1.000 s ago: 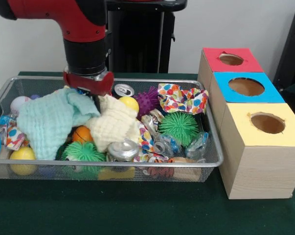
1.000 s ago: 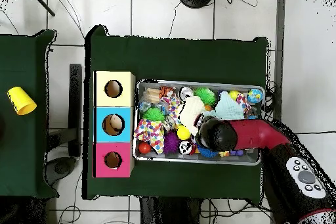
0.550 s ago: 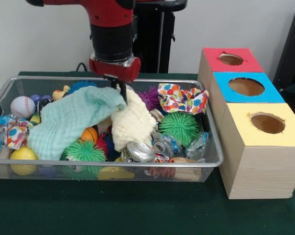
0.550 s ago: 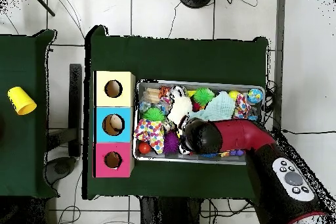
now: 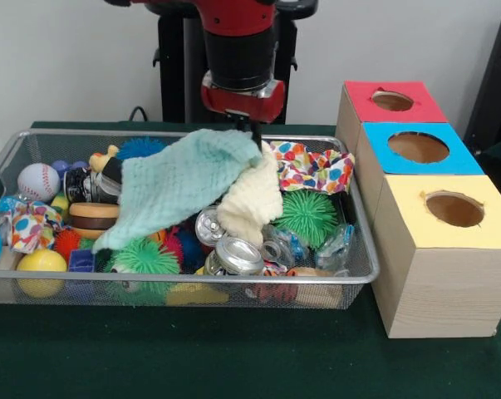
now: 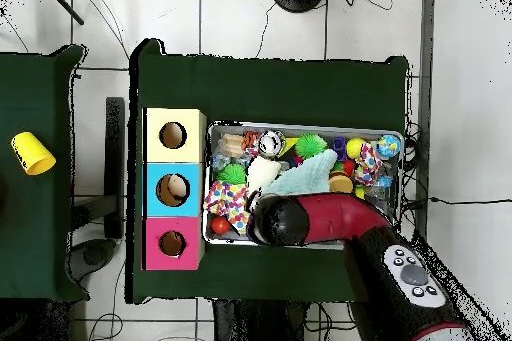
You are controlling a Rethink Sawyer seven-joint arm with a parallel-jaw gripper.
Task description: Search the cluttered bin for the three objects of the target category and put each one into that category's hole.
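My gripper (image 5: 252, 131) lifts two cloths above the wire bin (image 5: 350, 274).

In the front view, my gripper sits upper centre of the frame, fingers pinched together on the top corner of the mint cloth (image 5: 179, 184); the cream cloth (image 5: 252, 202) hangs from the same grasp point, just right of it. Both cloths drape down toward the clutter, their lower edges at the crushed cans (image 5: 233, 253) and the green spiky ball (image 5: 144, 258) at lower centre. The three boxes stand at the right of the frame: red box (image 5: 391, 101) at the top, blue box (image 5: 416, 150) in the middle, yellow box (image 5: 449, 212) lowest. In the overhead view, my arm (image 6: 330, 222) covers the gripper; the mint cloth (image 6: 305, 175) shows above it, at frame centre.
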